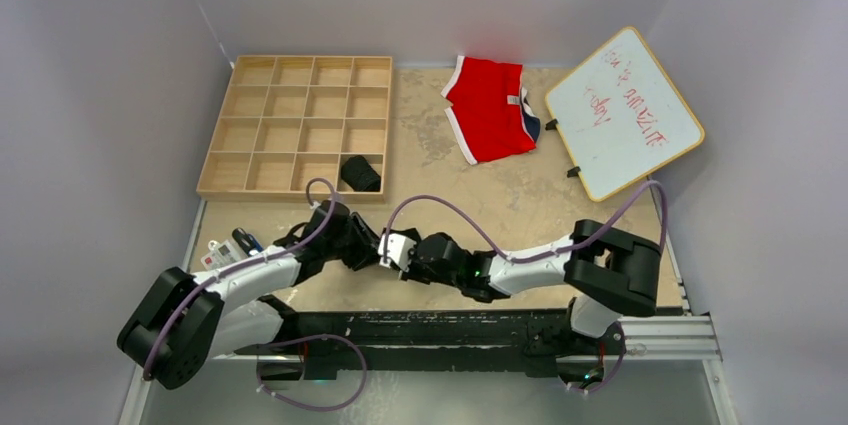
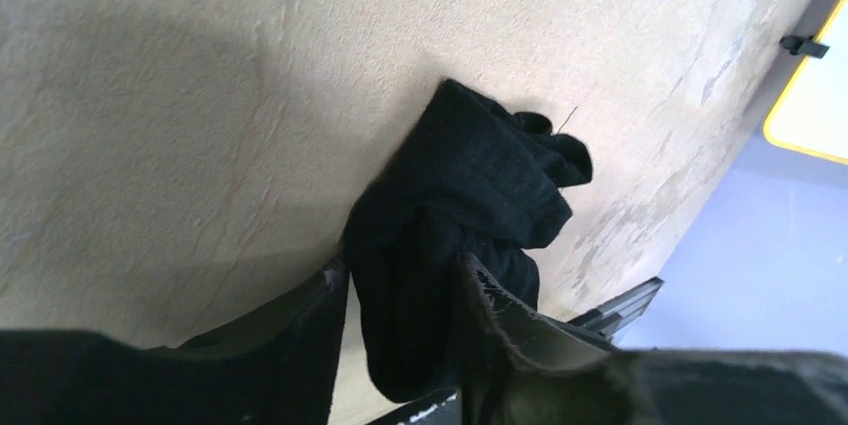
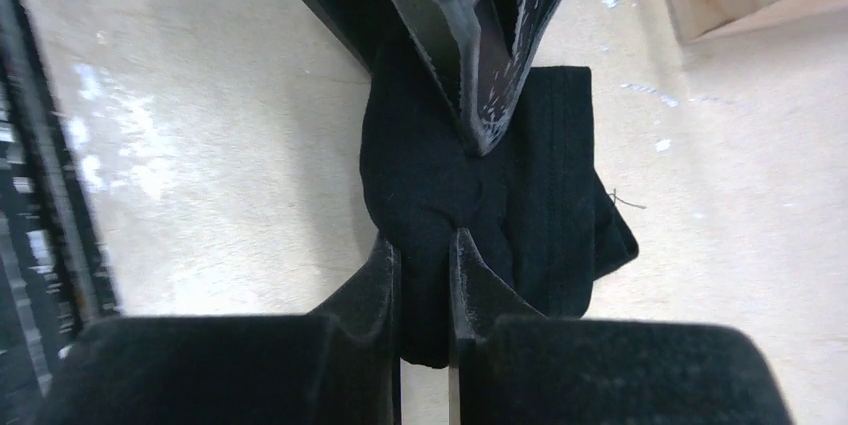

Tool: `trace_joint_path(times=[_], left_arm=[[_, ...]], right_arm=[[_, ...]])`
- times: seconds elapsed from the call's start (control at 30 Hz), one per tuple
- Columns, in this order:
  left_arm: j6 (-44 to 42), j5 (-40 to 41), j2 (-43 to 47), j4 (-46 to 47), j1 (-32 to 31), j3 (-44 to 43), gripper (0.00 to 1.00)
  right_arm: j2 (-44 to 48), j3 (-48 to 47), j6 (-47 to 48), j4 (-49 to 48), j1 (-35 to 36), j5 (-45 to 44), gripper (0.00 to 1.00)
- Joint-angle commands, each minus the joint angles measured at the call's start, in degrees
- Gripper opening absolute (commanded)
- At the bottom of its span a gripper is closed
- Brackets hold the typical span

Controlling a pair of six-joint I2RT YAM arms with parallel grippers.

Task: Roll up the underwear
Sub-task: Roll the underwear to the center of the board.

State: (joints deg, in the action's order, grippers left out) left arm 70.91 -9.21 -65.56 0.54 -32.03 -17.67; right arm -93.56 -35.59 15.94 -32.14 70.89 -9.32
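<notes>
Underwear (image 3: 540,195) bunched, scuffed beige tabletop (image 3: 200,145) — grey walls (image 1: 100,95)

Soft, even light fills the overhead view, leaving faint shadows on the desk (image 1: 520,205). In the left wrist view a broad dim shadow covers the desk's left side, and the left gripper (image 2: 400,270) is blurred up close. The right wrist view smears along its left edge, and the underwear (image 3: 560,175) shows as dense black.
</notes>
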Motion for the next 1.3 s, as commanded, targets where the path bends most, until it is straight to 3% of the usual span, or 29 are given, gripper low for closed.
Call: trace_joint_path(times=[0.0, 0.1, 0.4, 0.63, 0.93, 1.27], left_arm=[[-1.9, 0.6, 3.2, -4.9, 1.5, 0.3, 0.46], [-3.1, 1.4, 6.2, -7.2, 2.1, -0.3, 0.61], [-5.9, 5.6, 16.9, -14.8, 2.3, -3.3, 0.84], [-8.5, 4.2, 22.3, -16.6, 2.4, -2.2, 0.89], [-8.3, 1.0, 27.8, -20.9, 2.3, -0.9, 0.91], [-5.4, -5.5, 28.9, -14.8, 2.3, 4.7, 0.77]], right_arm=[[2.9, 2.7, -14.4, 5.9, -2.5, 15.1, 0.0], [4.2, 2.9, -20.7, 7.1, -3.8, 21.2, 0.0], [-0.2, -0.5, -31.5, 7.1, -11.8, 38.3, 0.01], [-8.6, -2.0, -39.8, 4.1, -18.4, 47.8, 0.01], [-15.7, -2.7, -47.1, 3.6, -23.0, 50.6, 0.02], [-23.8, -1.3, -54.9, -4.6, -25.7, 54.3, 0.03]])
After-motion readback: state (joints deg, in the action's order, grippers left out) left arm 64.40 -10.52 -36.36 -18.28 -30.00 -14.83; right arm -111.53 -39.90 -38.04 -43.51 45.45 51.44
